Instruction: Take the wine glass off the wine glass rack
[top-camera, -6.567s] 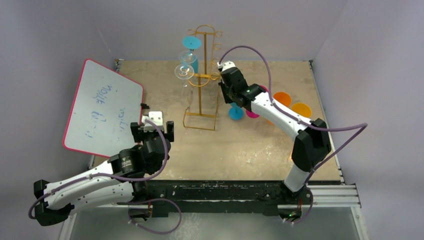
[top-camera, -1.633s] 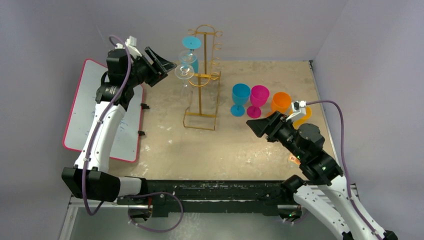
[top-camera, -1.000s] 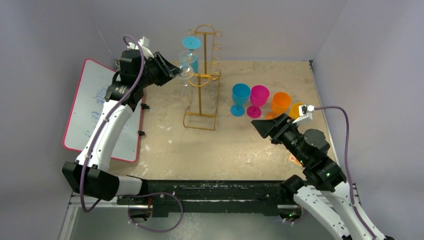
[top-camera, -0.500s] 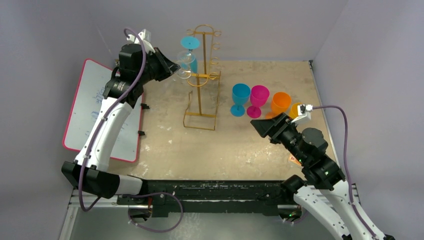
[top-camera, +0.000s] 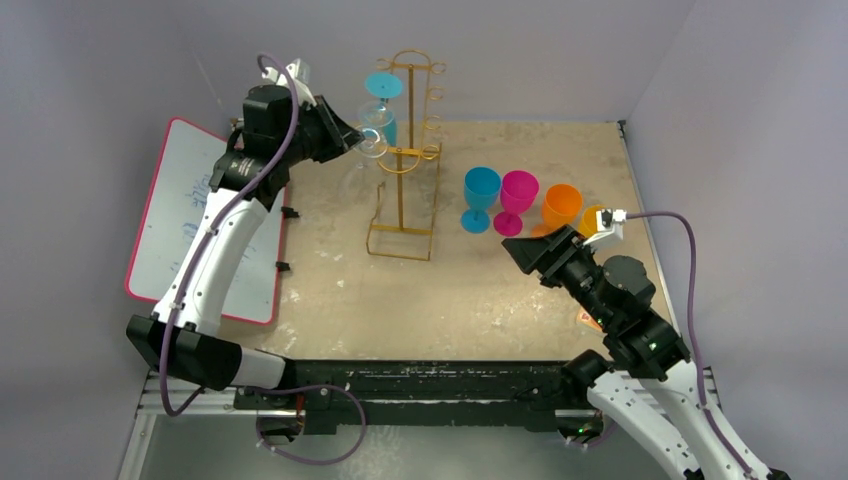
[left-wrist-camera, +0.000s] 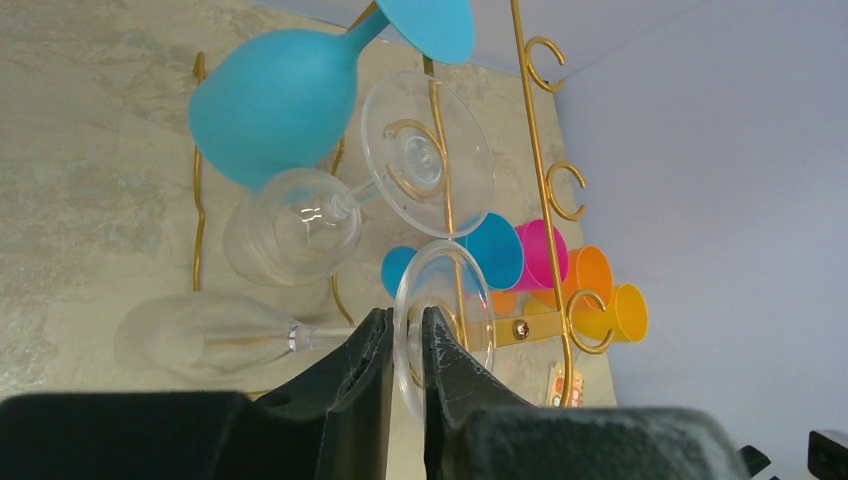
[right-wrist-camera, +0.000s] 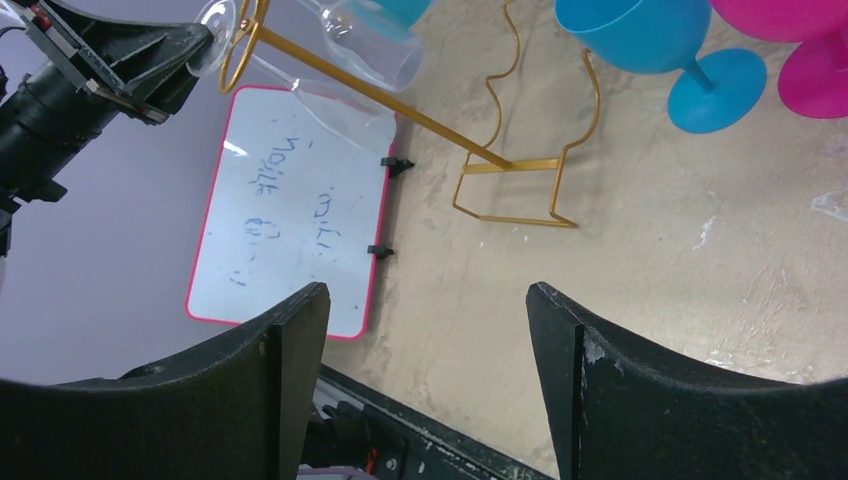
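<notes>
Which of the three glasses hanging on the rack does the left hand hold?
The lower clear glass: the left hand pinches its foot. The upper clear glass and blue glass hang untouched.

Mottled tan tabletop (top-camera: 480, 290) with a gold wine glass rack (top-camera: 400, 200) standing on its rectangular wire base near the back middle. To its right, upright in a row: blue goblet (top-camera: 480, 190), pink goblet (top-camera: 518, 192), orange cup (top-camera: 562, 205), yellow-orange cup (top-camera: 597, 214). A pink-framed whiteboard (top-camera: 190, 230) rests at the left edge
</notes>
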